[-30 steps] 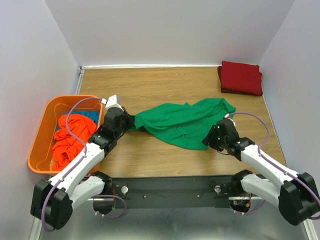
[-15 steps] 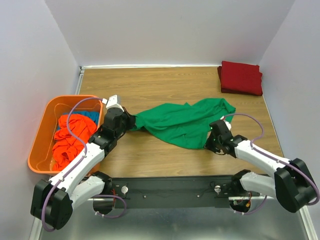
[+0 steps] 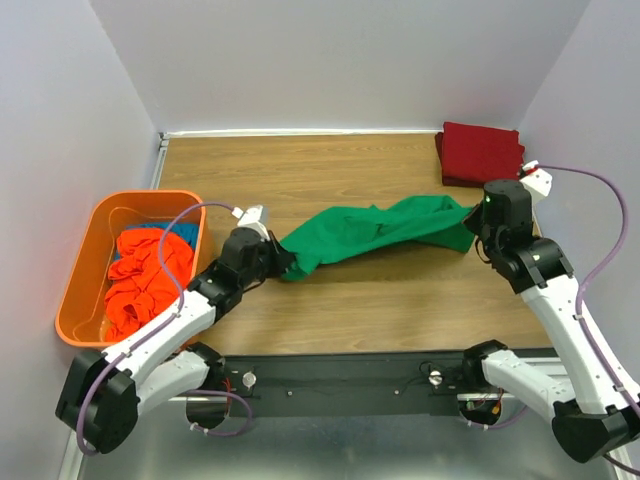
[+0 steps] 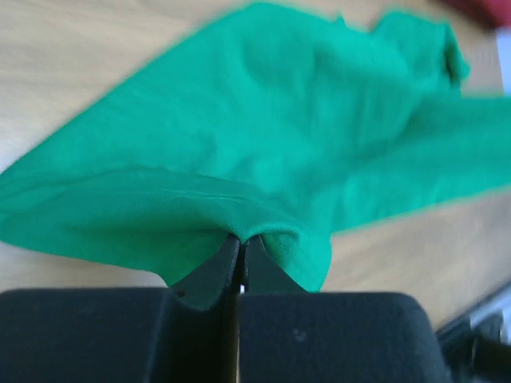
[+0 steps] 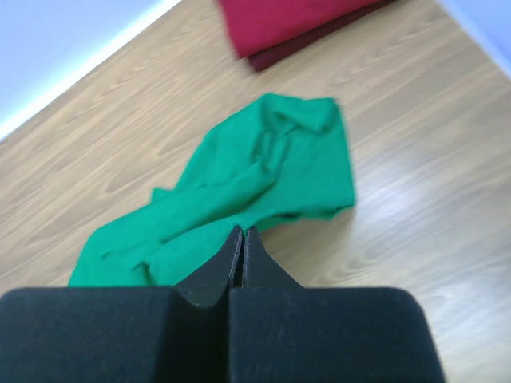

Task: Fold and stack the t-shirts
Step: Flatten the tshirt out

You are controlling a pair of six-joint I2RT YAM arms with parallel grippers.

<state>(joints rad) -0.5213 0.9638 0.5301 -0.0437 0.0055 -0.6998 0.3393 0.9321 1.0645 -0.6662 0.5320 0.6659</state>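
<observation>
The bright green t-shirt (image 3: 370, 230) lies stretched in a long twisted band across the middle of the table. My left gripper (image 3: 287, 262) is shut on its left end; in the left wrist view the cloth (image 4: 263, 120) bunches over the closed tips (image 4: 242, 239). My right gripper (image 3: 476, 222) is at the shirt's right end, with its jaws together and their tips (image 5: 243, 230) in the edge of the green fabric (image 5: 263, 175). A dark red t-shirt (image 3: 482, 153) lies folded in the back right corner, also seen as the red fold (image 5: 287, 20) in the right wrist view.
An orange plastic bin (image 3: 80, 270) stands at the left edge of the table. It holds crumpled orange-red t-shirts (image 3: 140, 275) and a blue one (image 3: 185, 233) beneath them. Walls close the table on the left, back and right.
My right gripper shut on the shirt's near edge and swung back and to the right, drawing the shirt into a long band. My left gripper shifted slightly right and nearer with its end.
</observation>
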